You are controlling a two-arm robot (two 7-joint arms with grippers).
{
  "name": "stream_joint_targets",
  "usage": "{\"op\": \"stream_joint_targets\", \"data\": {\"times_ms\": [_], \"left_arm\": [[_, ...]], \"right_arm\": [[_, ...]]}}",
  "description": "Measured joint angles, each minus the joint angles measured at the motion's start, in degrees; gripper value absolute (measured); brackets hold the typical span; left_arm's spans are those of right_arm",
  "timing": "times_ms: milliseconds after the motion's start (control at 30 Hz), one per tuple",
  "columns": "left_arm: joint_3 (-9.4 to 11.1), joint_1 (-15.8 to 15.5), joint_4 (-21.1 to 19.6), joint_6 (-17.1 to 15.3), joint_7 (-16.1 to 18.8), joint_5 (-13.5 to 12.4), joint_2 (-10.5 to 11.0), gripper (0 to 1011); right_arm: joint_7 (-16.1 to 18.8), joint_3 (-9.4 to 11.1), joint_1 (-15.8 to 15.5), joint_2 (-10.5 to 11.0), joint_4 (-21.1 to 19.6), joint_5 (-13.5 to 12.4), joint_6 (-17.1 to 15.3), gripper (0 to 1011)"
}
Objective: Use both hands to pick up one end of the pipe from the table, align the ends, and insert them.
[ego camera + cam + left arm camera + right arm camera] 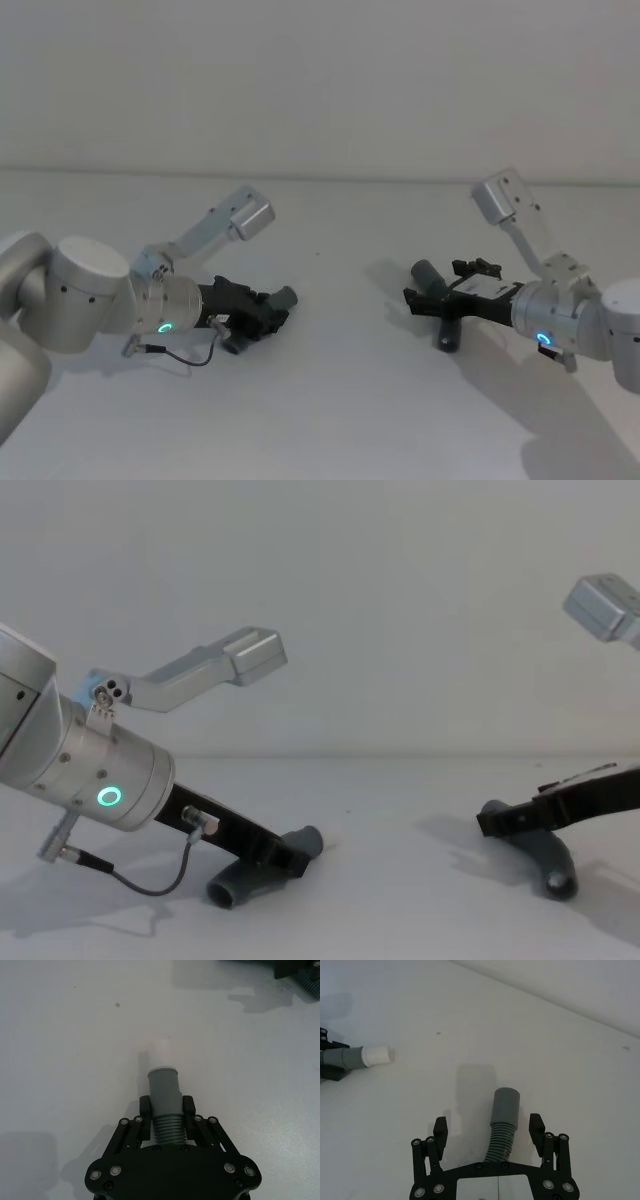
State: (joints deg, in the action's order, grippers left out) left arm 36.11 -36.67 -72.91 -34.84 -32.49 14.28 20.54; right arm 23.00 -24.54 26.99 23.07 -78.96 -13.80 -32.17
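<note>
Now the left gripper [166, 1106] clamps its pipe piece [169, 1131] at the table's [330, 400] 9 o'clock, collar [164, 1085] aimed toward 3. At 3 o'clock the right gripper [488, 1126] stands open astride the other piece [505, 1104], fingers [440, 1128] clear of it.

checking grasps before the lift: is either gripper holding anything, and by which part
Left gripper clamps its pipe piece where collar meets ribs; right gripper is open around the other piece.
</note>
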Motion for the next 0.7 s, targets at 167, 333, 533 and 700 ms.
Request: {"op": "stream_joint_targets", "data": {"times_ms": [167,333,533,700], "left_arm": [[0.0,0.0,0.0,0.0,0.0,0.0,0.0,365],[0.0,0.0,0.0,0.0,0.0,0.0,0.0,365],[0.0,0.0,0.0,0.0,0.0,0.0,0.0,365],[0.0,0.0,0.0,0.0,0.0,0.0,0.0,365]], "right_arm": [[0.1,-0.2,0.5,-0.4,0.7,0.4,-0.5,1001],[0.4,-0.4,1.0,-0.7,1.4,0.7,-1.3,1002],[1.0,-0.6,1.5,-1.0,2.1,0.9,-2.4,1001],[1.4,-0.7,1.8,-1.2,2.6,1.1,-3.0,1001]]}}
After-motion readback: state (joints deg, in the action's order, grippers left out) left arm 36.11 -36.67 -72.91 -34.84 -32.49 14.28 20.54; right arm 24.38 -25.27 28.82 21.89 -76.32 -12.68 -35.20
